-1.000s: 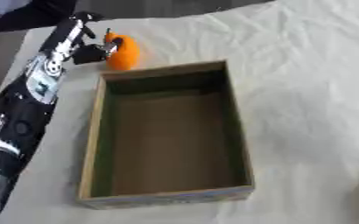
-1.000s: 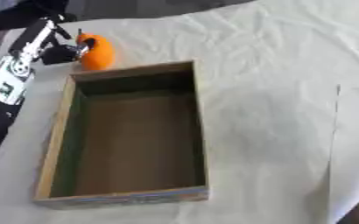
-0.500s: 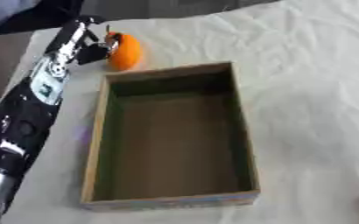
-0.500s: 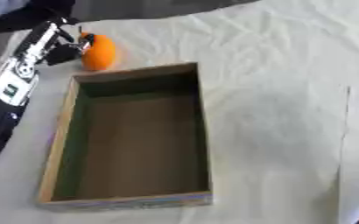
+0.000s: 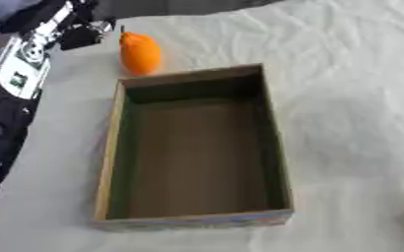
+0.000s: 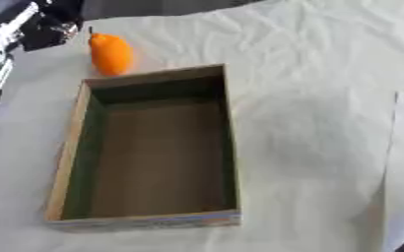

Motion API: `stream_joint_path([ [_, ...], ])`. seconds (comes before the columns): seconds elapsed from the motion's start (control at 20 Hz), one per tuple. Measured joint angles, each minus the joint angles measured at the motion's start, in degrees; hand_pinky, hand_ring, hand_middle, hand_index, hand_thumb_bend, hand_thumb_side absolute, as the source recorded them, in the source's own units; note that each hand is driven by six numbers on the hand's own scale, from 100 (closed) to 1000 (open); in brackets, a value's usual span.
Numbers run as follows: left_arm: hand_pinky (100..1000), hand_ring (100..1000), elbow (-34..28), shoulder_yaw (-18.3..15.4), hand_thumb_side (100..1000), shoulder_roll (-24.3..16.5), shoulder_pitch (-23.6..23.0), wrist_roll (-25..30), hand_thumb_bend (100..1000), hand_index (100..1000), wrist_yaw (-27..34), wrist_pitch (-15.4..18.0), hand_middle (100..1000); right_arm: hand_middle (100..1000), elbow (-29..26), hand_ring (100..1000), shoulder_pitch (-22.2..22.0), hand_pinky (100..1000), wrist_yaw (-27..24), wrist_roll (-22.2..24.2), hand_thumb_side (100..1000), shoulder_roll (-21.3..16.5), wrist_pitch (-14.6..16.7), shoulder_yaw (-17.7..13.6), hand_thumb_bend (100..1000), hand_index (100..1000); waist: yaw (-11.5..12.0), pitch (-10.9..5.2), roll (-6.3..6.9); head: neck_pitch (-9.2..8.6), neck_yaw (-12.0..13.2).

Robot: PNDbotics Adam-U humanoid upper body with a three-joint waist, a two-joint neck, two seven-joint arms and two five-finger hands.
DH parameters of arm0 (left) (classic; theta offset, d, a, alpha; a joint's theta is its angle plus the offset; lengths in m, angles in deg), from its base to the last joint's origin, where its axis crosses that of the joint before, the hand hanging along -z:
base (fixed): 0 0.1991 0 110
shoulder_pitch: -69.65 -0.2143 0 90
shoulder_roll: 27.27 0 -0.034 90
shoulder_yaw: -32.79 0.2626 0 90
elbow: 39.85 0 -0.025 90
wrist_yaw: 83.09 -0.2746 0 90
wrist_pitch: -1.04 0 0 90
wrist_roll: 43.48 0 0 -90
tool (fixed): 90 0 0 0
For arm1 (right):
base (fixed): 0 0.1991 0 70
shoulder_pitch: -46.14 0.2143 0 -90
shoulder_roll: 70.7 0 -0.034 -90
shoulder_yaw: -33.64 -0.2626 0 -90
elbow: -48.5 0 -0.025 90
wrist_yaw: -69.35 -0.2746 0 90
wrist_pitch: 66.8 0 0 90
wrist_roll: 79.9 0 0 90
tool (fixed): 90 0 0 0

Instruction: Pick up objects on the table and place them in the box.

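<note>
Nothing is being held inside the wooden box point(image 5: 193, 147) at this moment: its brown floor is being shown bare, so the task is judged to be at its very start, with the first pick not yet made. One orange fruit point(image 5: 141, 53), pear-shaped with a short dark stem, is being seen lying on the pale cloth-covered table point(image 5: 343, 98) just beyond the box's far left corner, near its far rim but not touching it. The left hand point(image 5: 83, 32) is being kept to the left of the fruit, beyond the box's far left corner, close beside the fruit without any visible hold on it; whether its fingers are apart or together cannot be told from either view. The right hand is not being shown in any view. No other loose objects are being seen around the box, so the fruit is judged to be all that is left. White patches with dark marks are being shown on the left arm point(image 5: 20, 74), but no writing can be read on them or on the box.
</note>
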Motion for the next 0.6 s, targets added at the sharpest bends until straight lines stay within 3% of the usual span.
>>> stream_joint_path([
  [0.1, 547, 742, -0.2, 0.1, 757, 0.0, 0.0, 1.6, 544, 918, 0.1, 0.2, 868, 524, 0.0, 1000, 0.0, 875, 0.0, 0.1, 1000, 0.0, -0.2, 0.0, 100, 837, 0.0, 0.0, 0.01, -0.01, -0.1],
  [0.25, 567, 754, 0.1, 0.9, 669, 0.0, 0.0, 4.1, 672, 930, 0.1, 0.9, 874, 523, 0.0, 1000, 0.0, 877, 0.0, 0.2, 1000, 0.0, -0.5, 0.3, 100, 837, -0.2, 0.0, 0.01, -0.03, -0.1],
  [0.5, 583, 764, 2.1, 1.8, 529, 0.0, 0.0, 8.4, 595, 939, -1.9, 2.6, 879, 522, 0.0, 1000, 0.0, 878, -0.2, 0.6, 1000, 0.0, -1.0, 0.7, 100, 836, -0.6, 0.0, 0.36, -0.22, 0.0],
  [0.6, 589, 768, 2.6, 1.8, 517, 0.0, 0.0, 10.6, 586, 951, -2.9, 2.6, 880, 521, 0.0, 1000, -0.1, 879, -0.3, 0.6, 1000, 0.0, -1.1, 0.7, 100, 836, -0.6, 0.0, 0.36, -0.32, 0.1],
])
